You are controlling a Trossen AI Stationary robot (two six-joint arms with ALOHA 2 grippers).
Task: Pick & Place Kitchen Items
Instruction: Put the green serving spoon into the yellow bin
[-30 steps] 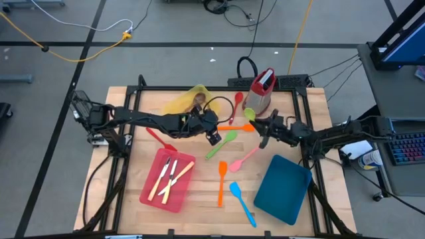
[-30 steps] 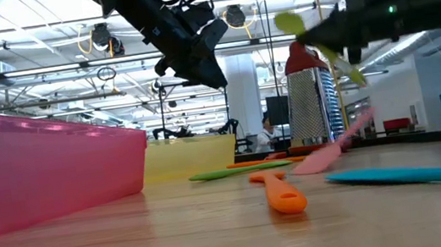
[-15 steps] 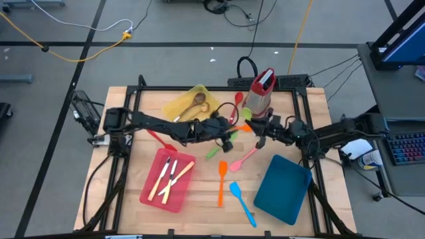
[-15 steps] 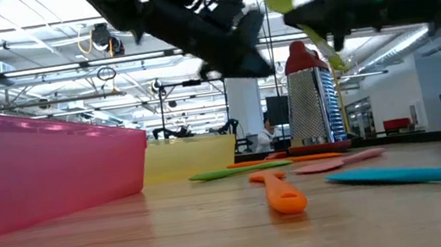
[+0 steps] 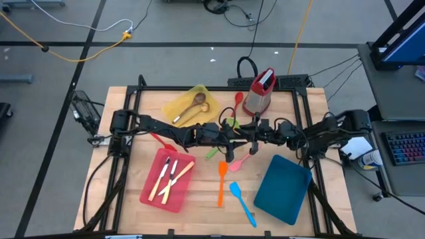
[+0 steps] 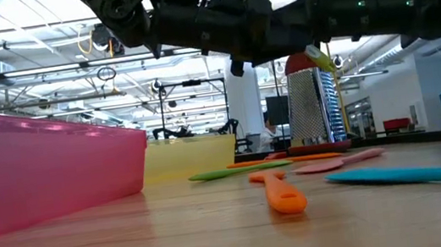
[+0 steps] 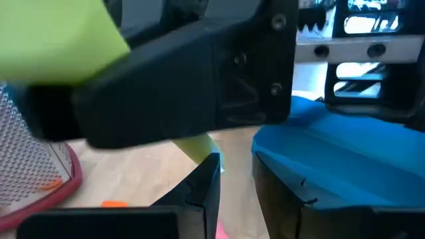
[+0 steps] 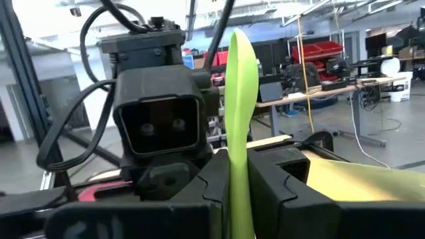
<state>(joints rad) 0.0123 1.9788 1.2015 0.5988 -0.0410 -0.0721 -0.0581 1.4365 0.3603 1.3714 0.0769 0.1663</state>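
— Green spoon [image 8: 238, 99]: where's it got to?
— Right wrist view: clenched edge-on between the right fingers [image 8: 272, 176], up off the surface, with the left arm's wrist facing them close.
— And the left fingers [image 7: 199, 192]?
— Left wrist view: released, with a gap between them. The spoon's stem is just beyond their tips and the blue tray [image 7: 345, 153] is past that.
— A hand-over, then?
— Looks like it. Next, the left fingers must close on the stem before the right ones let go.
— And round about?
— From above, the wooden surface [image 5: 199, 219] carries a yellow tray [image 5: 171, 106] and a pink tray [image 5: 182, 202]. Low down, an orange spatula [image 6: 281, 194] lies under both arms, with a bright workshop behind.
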